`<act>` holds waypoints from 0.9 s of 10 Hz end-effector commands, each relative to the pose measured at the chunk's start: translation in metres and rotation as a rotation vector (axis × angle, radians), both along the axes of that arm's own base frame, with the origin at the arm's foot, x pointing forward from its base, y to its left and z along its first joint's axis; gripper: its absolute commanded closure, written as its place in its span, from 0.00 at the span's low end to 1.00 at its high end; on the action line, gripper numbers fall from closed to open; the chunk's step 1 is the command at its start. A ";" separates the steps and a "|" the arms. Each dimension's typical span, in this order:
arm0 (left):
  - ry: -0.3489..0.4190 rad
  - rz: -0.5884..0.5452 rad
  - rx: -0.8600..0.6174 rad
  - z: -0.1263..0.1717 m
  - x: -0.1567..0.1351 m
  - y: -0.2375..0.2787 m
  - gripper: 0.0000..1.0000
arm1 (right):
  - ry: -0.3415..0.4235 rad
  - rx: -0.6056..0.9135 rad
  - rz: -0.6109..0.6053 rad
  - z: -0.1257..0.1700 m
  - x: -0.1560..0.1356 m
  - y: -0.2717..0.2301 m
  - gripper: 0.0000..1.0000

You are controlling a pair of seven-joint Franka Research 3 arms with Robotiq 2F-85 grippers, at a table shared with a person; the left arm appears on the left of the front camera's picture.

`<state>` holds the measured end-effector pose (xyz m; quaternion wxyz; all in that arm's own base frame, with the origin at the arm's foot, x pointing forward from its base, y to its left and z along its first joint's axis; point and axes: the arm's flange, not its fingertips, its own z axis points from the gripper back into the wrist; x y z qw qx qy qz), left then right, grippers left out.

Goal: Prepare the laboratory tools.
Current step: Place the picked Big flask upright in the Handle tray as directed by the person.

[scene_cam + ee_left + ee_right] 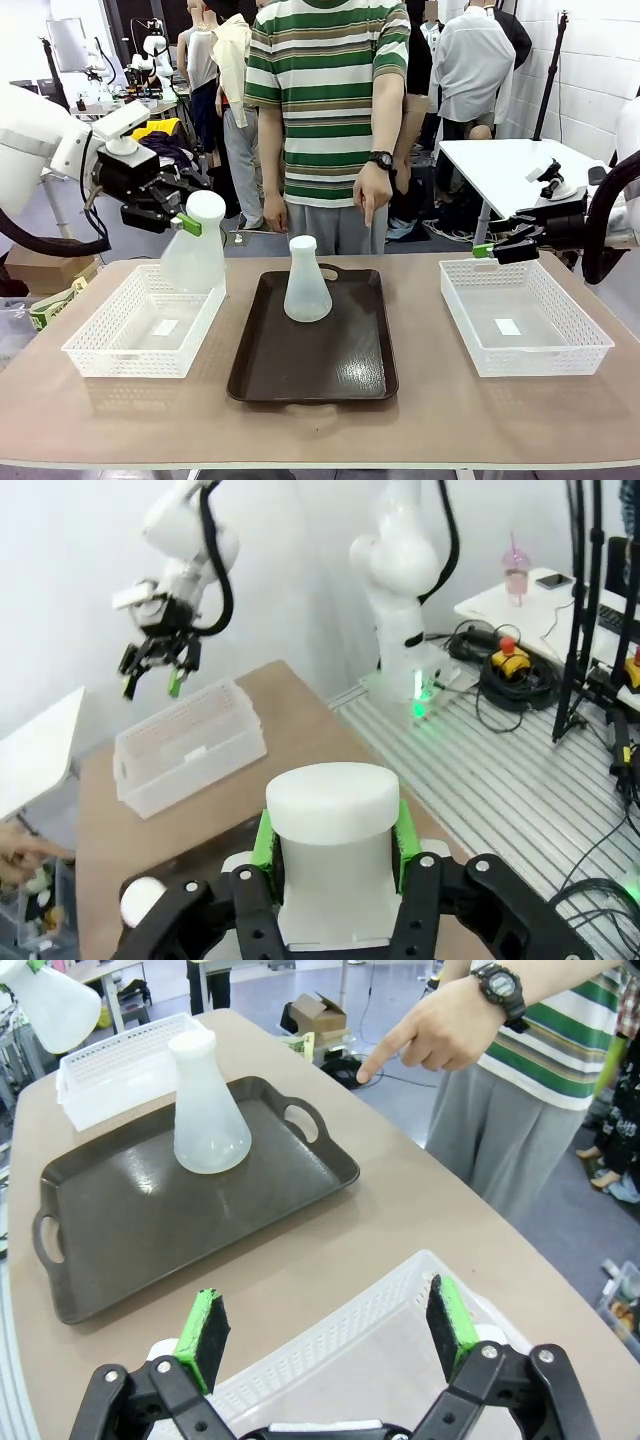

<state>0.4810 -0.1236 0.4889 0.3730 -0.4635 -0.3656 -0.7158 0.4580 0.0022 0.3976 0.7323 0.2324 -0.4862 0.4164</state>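
One frosted conical flask [196, 257] hangs over the left white basket [110, 345], its neck [335, 820] clamped between the green pads of my left gripper [186, 223], which is shut on it. The same flask shows at the top left of the right wrist view [50, 1005]. A second flask [306, 282] [207, 1110] stands upright at the far end of the dark brown tray [320, 375] [130, 1220]; its top [143, 900] peeks in low. My right gripper [492, 250] [325, 1325] hovers open and holds nothing above the far-left corner of the right basket [575, 345] [400, 1360].
A person in a striped shirt stands at the far side, one hand [370, 192] [430, 1035] pointing a finger down toward the tray. The tray lies between the two baskets. In the left wrist view the right basket [190, 745] lies beneath the distant right gripper [150, 670].
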 end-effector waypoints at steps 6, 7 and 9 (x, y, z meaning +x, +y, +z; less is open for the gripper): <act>-0.027 0.162 -0.314 -0.102 -0.042 -0.066 1.00 | 0.000 -0.012 -0.006 0.000 0.000 0.000 0.00; -0.008 0.202 -0.309 -0.113 -0.039 -0.074 1.00 | 0.000 -0.012 -0.006 0.000 0.000 0.000 0.00; 0.034 0.243 -0.354 -0.130 -0.029 -0.088 1.00 | 0.000 -0.012 -0.006 0.000 0.000 0.000 0.00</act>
